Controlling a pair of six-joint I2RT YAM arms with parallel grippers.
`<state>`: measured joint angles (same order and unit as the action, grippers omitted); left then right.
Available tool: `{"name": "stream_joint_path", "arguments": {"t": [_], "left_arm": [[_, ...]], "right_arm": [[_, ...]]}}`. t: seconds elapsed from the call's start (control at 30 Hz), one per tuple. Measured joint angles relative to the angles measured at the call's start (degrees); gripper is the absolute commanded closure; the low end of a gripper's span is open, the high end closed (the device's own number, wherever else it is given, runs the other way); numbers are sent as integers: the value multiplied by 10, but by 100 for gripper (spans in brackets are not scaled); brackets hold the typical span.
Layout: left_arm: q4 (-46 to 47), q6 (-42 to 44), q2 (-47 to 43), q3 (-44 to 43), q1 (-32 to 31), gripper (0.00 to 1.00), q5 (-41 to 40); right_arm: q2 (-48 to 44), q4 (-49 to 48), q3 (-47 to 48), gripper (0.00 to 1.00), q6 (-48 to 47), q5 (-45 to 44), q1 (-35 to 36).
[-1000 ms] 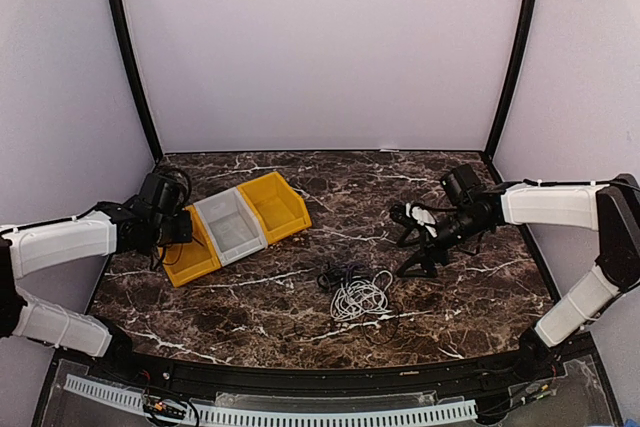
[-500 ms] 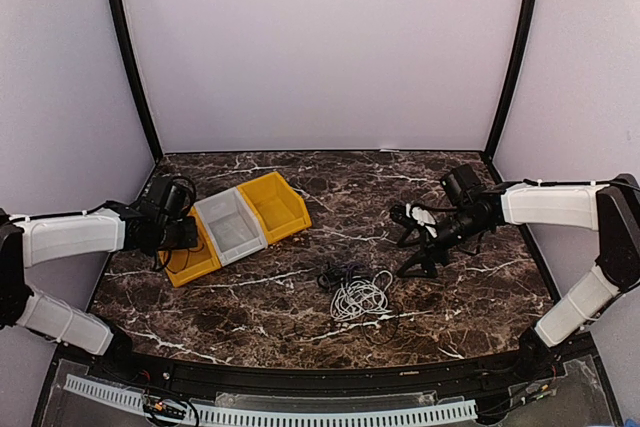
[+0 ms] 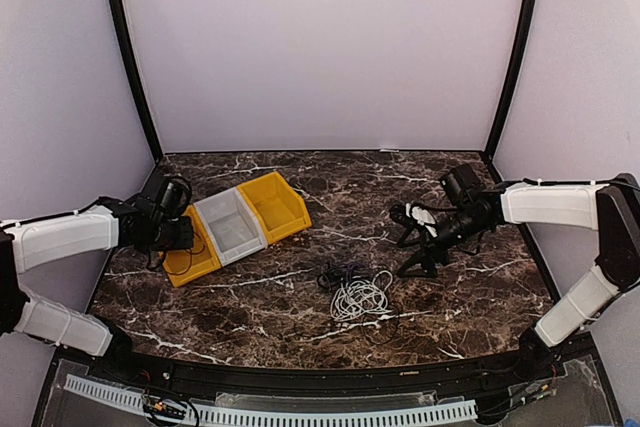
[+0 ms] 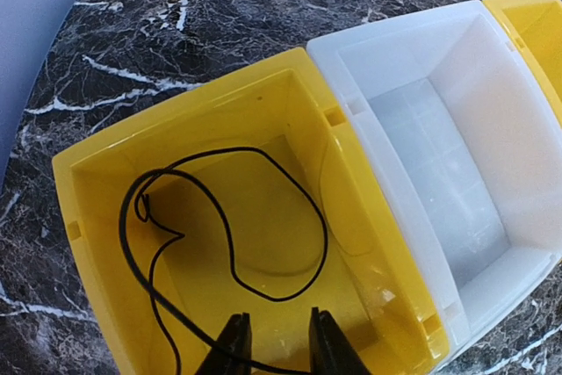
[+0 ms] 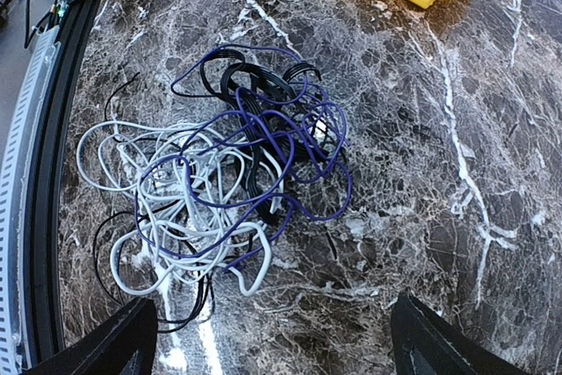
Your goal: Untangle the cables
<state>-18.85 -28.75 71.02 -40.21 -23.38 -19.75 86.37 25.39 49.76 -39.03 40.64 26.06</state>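
Seen from overhead, a dark marble table (image 3: 240, 312) holds three bins in a row at its left: a yellow bin (image 3: 190, 259), a white bin (image 3: 232, 227) and a second yellow bin (image 3: 272, 205). The tangle of cables (image 3: 355, 289) lies loose near the middle of the table, well apart from the bins. Your left arm reaches in low from the left edge, with the left gripper (image 3: 178, 237) over the yellow bin. Your right arm stretches in from the right, and the right gripper (image 3: 412, 242) tilts down just beside the tangle without touching it. In the left wrist view, the fingers point down into the yellow bin with a narrow gap between them. One black cable (image 4: 263, 217) lies looped on the bin floor, its end running up to the fingertips. The gap looks wider than the cord, so it seems released, but if a strand snags on a finger, lifting away could drag it out. In the right wrist view, the jaws stand wide apart with nothing between them, above white, black and purple cords knotted together. Closing on the thick middle would likely pinch several strands, tightening the knot or dragging the pile toward the near edge.
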Motion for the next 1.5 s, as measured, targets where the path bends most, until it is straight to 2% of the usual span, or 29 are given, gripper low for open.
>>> {"name": "stream_joint_path", "arguments": {"t": [0.23, 0.3, 0.47, 0.7, 0.83, 0.93, 1.07, 1.17, 1.27, 1.5], "left_arm": [[-42, 18, -38, -52, 0, 49, -5], [-47, 28, -59, -78, 0, 47, -7], [-76, 41, -83, -140, 0, 49, -2], [-127, 35, -88, -101, -1, 51, 99], [-176, -4, -89, -92, -12, 49, 137], [-202, -40, -95, -92, -37, 47, 143], [-205, -78, -115, -78, -104, 46, 148], [-205, -110, -106, -64, -146, 51, 146], [-205, -163, -90, -40, -183, 58, 110], [-172, -248, -87, 32, -246, 58, 48]], "right_arm": [[1, 2, 2, 6, 0, 5, 0], [1, 2, 2, 7, 0, 5, 0], [1, 4, 2, 7, 0, 5, 0], [1, 4, 3, 7, 0, 5, 0], [2, 4, 3, 7, 0, 5, 0], [2, 4, 3, 7, -2, 5, 0], [3, 4, 3, 7, -4, 5, 0], [5, 5, 3, 7, -6, 5, 0], [6, 5, 3, 7, -8, 5, 0], [8, 6, 3, 7, -10, 5, 0]]}}
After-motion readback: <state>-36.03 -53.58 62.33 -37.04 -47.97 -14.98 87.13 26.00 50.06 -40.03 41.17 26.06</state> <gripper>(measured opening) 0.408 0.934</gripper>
